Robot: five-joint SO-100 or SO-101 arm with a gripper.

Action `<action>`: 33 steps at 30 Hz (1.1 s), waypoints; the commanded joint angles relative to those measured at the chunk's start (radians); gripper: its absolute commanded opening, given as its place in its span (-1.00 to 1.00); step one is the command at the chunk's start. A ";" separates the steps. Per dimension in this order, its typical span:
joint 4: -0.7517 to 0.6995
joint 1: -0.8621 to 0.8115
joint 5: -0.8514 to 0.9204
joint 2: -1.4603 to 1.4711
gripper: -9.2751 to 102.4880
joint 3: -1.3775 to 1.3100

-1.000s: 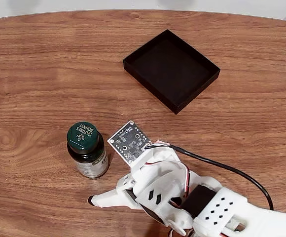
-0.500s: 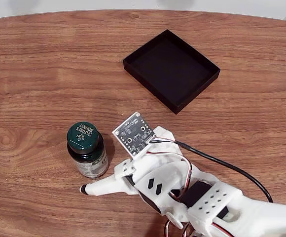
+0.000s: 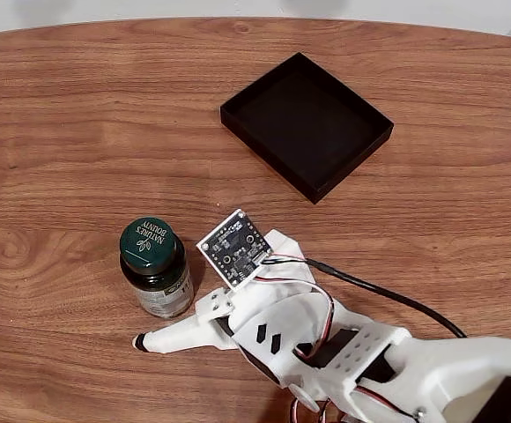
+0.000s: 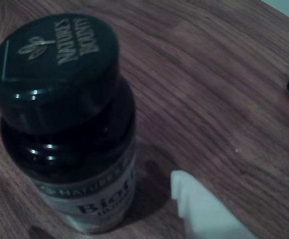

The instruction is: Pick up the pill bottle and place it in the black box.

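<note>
One finger [image 3: 163, 339] has slid further past the pill bottle [image 3: 156, 267].

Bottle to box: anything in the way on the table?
Nothing visible. In the fixed view, bare wood lies between the bottle and the box. The gripper sits beside the bottle, also with nothing between them.

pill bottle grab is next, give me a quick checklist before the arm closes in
1. Pill bottle upright on the table: ok.
2. Cap on the bottle: ok.
3. Gripper open: ok, though one finger shows in the fixed view.
4. Bottle between the fingers: not ok; the finger lies just beside its base.
5. Black box empty: ok.
6. Path from bottle to box free: ok.
</note>
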State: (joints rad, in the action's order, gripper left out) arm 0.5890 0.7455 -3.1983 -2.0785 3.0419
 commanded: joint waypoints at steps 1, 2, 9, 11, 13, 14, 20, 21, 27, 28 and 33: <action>0.097 0.023 0.005 0.057 0.09 -0.048; 0.110 0.025 0.005 0.077 0.09 -0.055; 0.169 0.023 0.009 0.207 0.08 -0.132; 0.186 0.020 0.011 0.245 0.08 -0.152; 0.202 0.015 0.014 0.288 0.09 -0.178; 0.215 0.014 0.014 0.311 0.09 -0.192; 0.298 0.011 0.011 0.445 0.09 -0.264; 0.314 0.011 0.009 0.468 0.09 -0.278; 0.371 0.002 0.011 0.571 0.07 -0.351; 0.387 0.000 0.011 0.589 0.06 -0.359; 0.468 0.009 0.028 0.649 -0.01 -0.367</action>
State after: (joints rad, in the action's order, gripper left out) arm 0.9879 0.7670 -3.1937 -1.4297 2.7213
